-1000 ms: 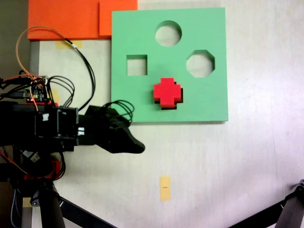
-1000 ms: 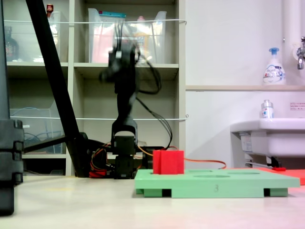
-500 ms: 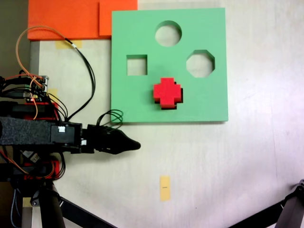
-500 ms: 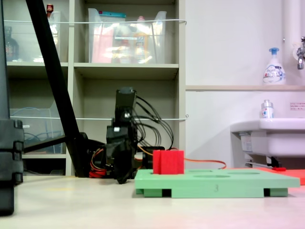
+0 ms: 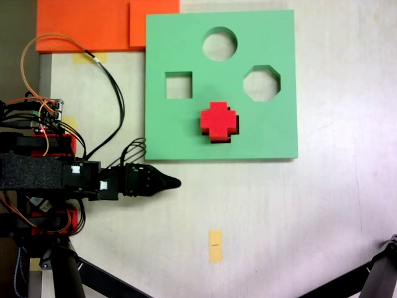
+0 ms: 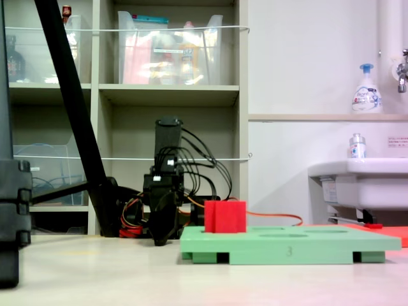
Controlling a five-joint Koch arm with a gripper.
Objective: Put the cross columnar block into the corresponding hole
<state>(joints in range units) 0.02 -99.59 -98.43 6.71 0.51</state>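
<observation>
Table: pincer (image 5: 175, 182) lower, retracted.

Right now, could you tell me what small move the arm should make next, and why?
Probably none beyond resting: the red cross block already sits in its hole in the green board, protruding above it, and the pincer lies low on the table, off the board.

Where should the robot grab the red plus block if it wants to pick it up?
Probably from straight above, pinching the part of the red plus block that sticks up out of the green board. Its sides stand upright and bare there, as the low fixed view shows. Two opposite arm ends give flat, parallel faces for the gripper.
</observation>
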